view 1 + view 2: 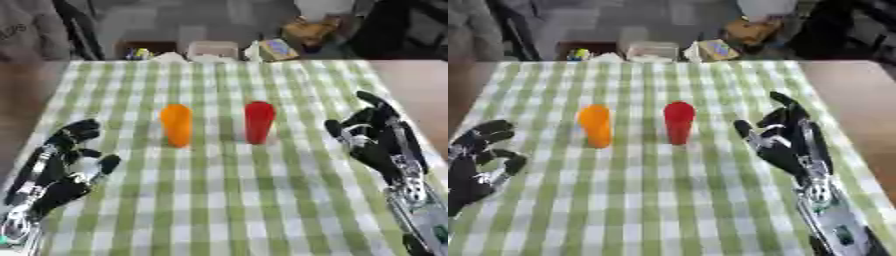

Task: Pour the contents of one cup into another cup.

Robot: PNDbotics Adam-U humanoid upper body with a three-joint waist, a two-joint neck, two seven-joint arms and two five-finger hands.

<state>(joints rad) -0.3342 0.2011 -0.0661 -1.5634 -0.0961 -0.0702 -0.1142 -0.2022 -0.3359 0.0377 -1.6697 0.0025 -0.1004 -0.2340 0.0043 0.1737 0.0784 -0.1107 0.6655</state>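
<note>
Standing upright: orange cup point(176, 125), red cup point(258, 121)

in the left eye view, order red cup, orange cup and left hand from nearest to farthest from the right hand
1. red cup, just left of the right hand
2. orange cup, left of the red one
3. left hand, at the table's left edge

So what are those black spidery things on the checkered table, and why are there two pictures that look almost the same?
Those are a robot's two hands. A person steers the robot. The two pictures come from the two camera eyes in its head, looking down, so they nearly match. The left hand hovers open at the left side, and the right hand is open at the right. Neither holds anything. On the green checkered tablecloth stand two upright cups, side by side and apart: an orange cup and a red cup. I cannot see what is inside them.
</note>
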